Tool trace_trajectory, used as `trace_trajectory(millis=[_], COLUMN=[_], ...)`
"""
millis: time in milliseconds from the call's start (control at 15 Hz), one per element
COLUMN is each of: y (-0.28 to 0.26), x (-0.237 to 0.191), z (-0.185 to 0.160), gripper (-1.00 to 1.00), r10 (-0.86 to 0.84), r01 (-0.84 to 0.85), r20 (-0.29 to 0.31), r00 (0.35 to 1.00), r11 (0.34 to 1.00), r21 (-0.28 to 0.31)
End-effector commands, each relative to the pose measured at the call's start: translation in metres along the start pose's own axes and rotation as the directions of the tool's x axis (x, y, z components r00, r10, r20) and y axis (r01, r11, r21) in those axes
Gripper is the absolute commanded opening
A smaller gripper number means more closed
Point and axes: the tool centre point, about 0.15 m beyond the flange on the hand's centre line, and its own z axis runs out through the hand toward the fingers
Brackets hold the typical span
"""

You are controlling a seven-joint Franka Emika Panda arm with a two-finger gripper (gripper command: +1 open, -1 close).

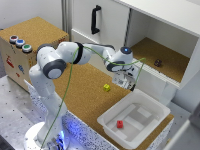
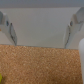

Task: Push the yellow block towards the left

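Observation:
The yellow block (image 1: 106,87) is a tiny cube lying on the cork tabletop (image 1: 85,92). My gripper (image 1: 127,84) hovers just off the block toward the exterior view's right, a little above the cork and apart from the block. In the wrist view the two fingers (image 2: 11,31) stand wide apart with nothing between them, so the gripper (image 2: 41,44) is open. A sliver of the yellow block (image 2: 2,78) shows at a corner of that view.
A white bin (image 1: 150,107) holding a small red cube (image 1: 120,124) stands close to the gripper on the near side. An open cabinet (image 1: 165,55) behind holds a small dark object (image 1: 158,63). A cork-topped box with buttons (image 1: 20,43) sits at the exterior view's left.

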Motion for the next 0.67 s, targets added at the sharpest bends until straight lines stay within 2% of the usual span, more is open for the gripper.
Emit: trace_trajectory(millis=[0,67,267,333,400,600], y=[-0.041,-0.049,-0.049,-0.047,-0.046,-0.061], x=[-0.026,-0.034,-0.049,-0.05,-0.052,-0.049], z=[0.022,0.031,0.053,0.055,0.061,0.077], gripper=[1.0,1.0,1.0,1.0,-1.0,-1.0], r10=[-0.006,-0.008,0.011,0.014,0.017,-0.003], r01=[0.005,0.006,-0.018,-0.02,-0.023,-0.006], r20=[0.022,0.033,0.098,0.1,0.106,0.107], r00=[1.0,0.999,0.995,0.995,0.994,0.994], r11=[0.998,0.996,0.998,0.998,0.998,0.997], r21=[0.064,0.084,0.066,0.061,0.06,0.083])
